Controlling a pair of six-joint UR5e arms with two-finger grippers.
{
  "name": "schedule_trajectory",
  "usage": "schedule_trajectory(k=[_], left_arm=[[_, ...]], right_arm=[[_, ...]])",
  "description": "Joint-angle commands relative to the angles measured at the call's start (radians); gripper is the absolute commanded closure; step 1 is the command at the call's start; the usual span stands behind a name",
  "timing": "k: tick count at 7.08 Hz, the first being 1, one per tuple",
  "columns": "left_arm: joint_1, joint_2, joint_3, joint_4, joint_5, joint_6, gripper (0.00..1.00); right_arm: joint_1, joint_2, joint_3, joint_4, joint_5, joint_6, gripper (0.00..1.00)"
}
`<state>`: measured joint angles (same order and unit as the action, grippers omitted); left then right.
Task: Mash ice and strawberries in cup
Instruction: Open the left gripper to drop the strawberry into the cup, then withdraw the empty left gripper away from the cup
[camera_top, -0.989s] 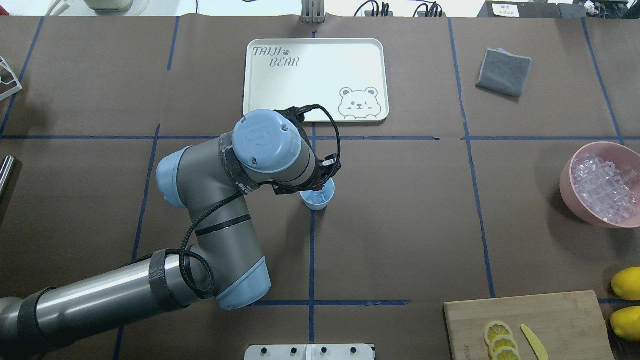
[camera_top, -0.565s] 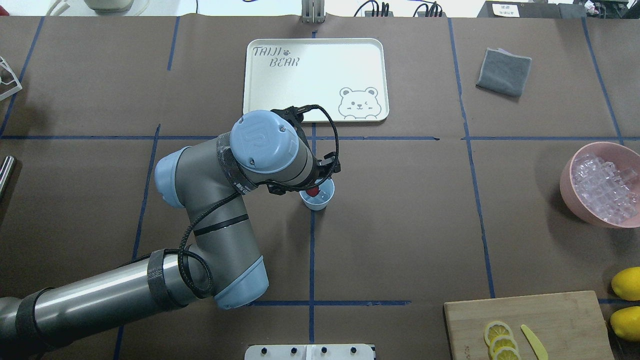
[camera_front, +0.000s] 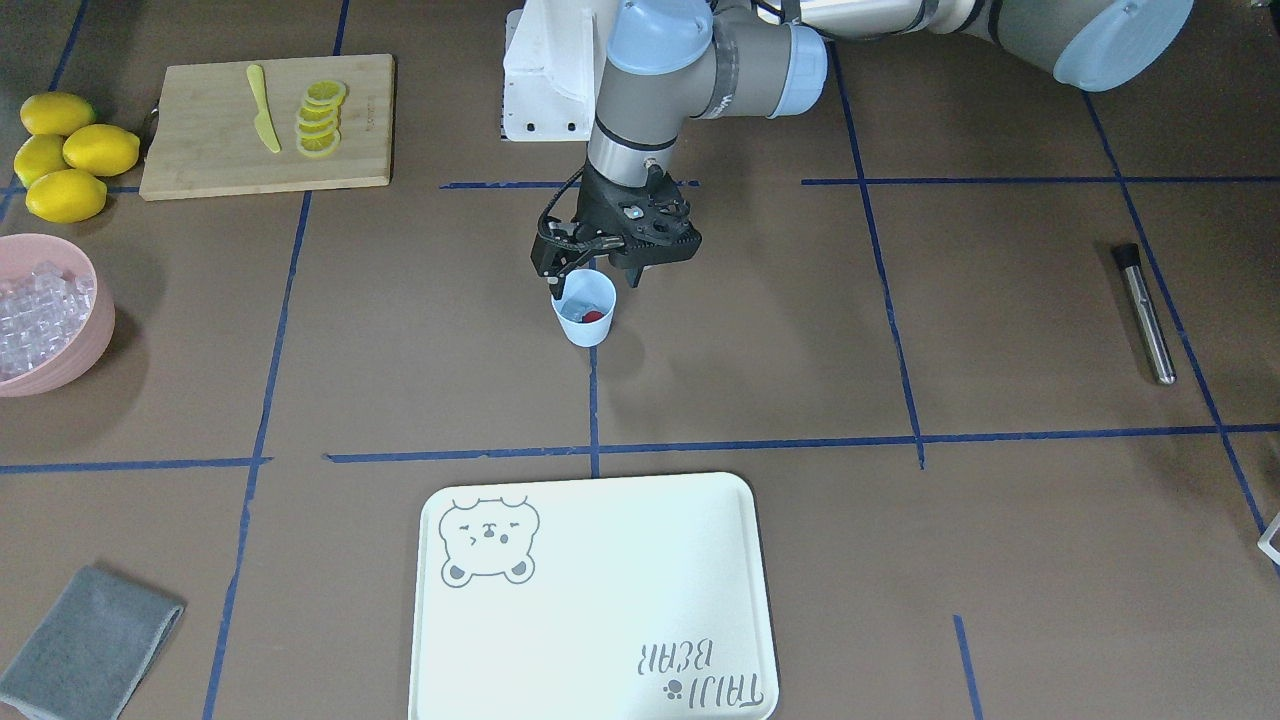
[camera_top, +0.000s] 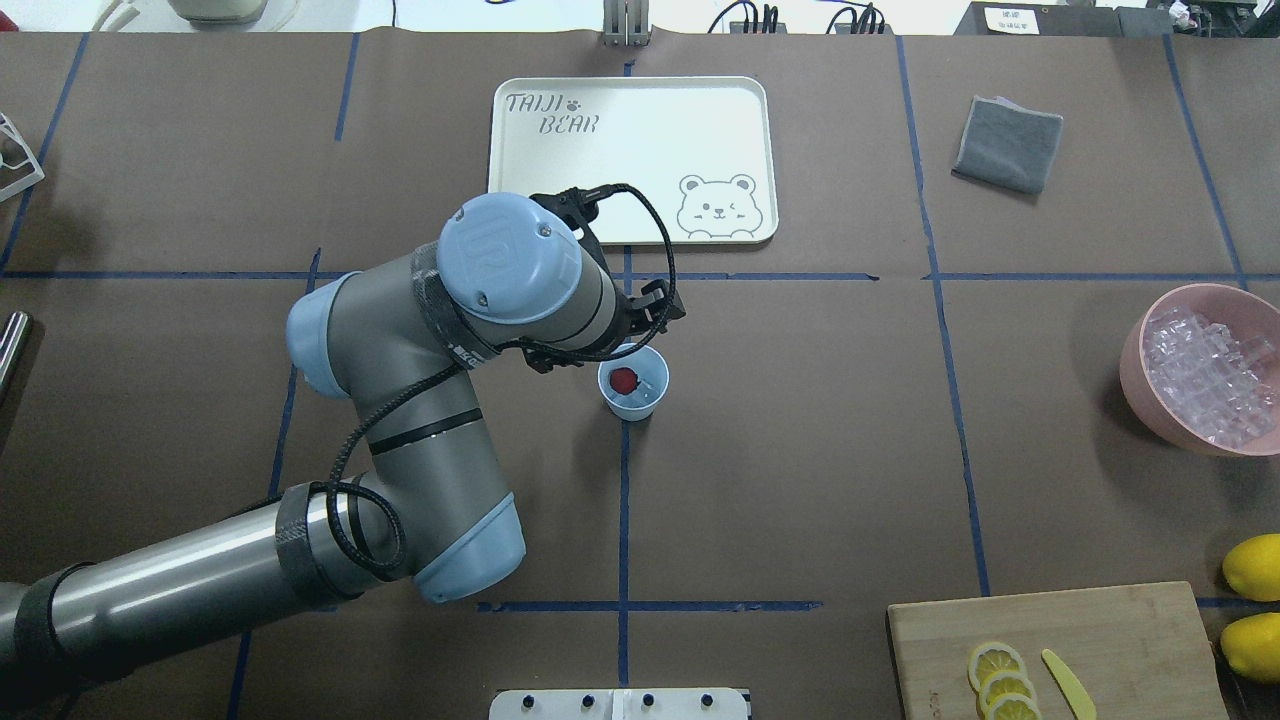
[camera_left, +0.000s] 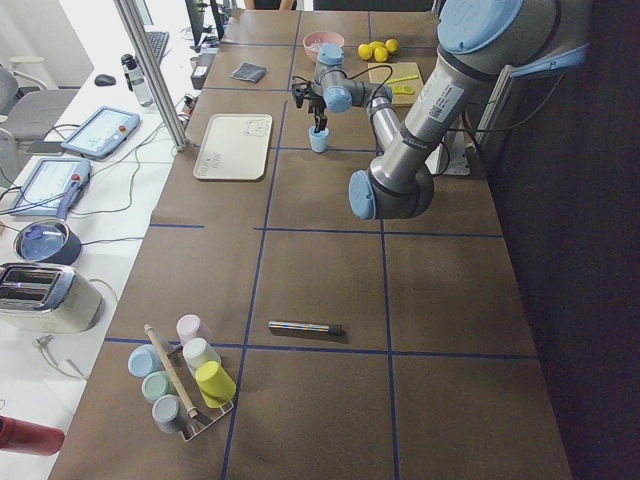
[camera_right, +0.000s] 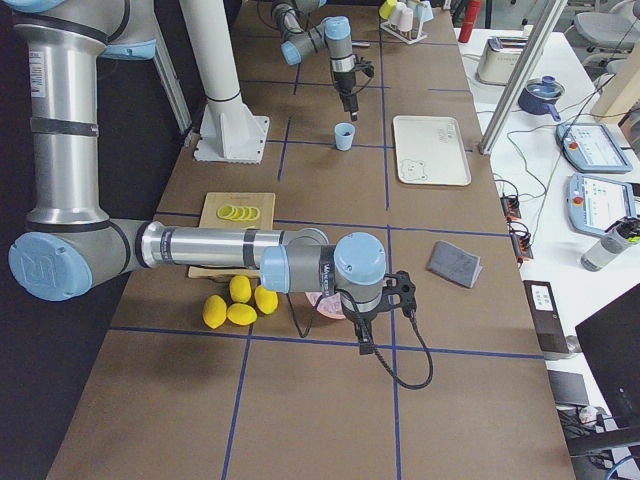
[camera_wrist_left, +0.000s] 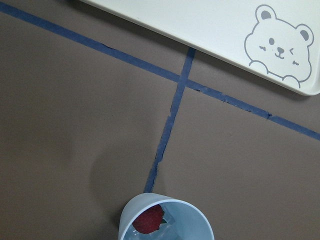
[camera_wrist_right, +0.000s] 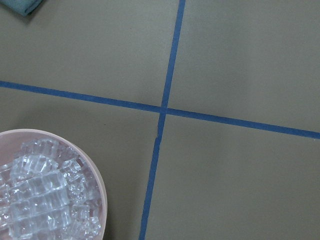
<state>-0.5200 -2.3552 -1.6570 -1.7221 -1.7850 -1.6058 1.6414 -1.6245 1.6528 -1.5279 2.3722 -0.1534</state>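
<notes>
The pale-blue cup (camera_top: 633, 388) stands on the table's middle blue line; it also shows in the front view (camera_front: 585, 322) and the left wrist view (camera_wrist_left: 167, 222). A red strawberry (camera_top: 623, 379) lies inside it on clear ice (camera_top: 647, 392). My left gripper (camera_front: 584, 286) hangs just above the cup's rim, open and empty. My right gripper (camera_right: 365, 338) shows only in the exterior right view, over the pink bowl; it is open.
A pink bowl (camera_top: 1135, 370) of ice cubes sits at the right. A white bear tray (camera_top: 630, 160) lies beyond the cup. A cutting board (camera_top: 1060, 650) holds lemon slices and a yellow knife. A metal rod (camera_front: 1145, 315) lies at the far left.
My left arm has moved only a little and still hangs over the cup. The strawberry now shows fully inside the cup.
</notes>
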Motion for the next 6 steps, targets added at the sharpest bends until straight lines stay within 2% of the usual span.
schedule_trajectory(k=[1, 2, 4, 5, 6], left_arm=[[-0.119, 0.116, -0.102, 0.019, -0.139, 0.109, 0.0], [-0.179, 0.217, -0.156, 0.03, -0.196, 0.216, 0.0], [-0.27, 0.356, -0.303, 0.222, -0.228, 0.518, 0.0], [-0.329, 0.458, -0.349, 0.239, -0.241, 0.64, 0.0], [-0.406, 0.55, -0.355, 0.227, -0.31, 0.768, 0.0]], right_arm=[[0.0, 0.0, 0.001, 0.0, -0.001, -0.002, 0.01], [0.0, -0.001, -0.001, 0.0, 0.001, -0.002, 0.01], [0.0, -0.003, -0.005, 0.0, 0.001, -0.003, 0.01], [0.0, -0.003, -0.007, 0.0, -0.001, -0.003, 0.01], [0.0, -0.003, -0.005, 0.0, -0.001, -0.003, 0.01]])
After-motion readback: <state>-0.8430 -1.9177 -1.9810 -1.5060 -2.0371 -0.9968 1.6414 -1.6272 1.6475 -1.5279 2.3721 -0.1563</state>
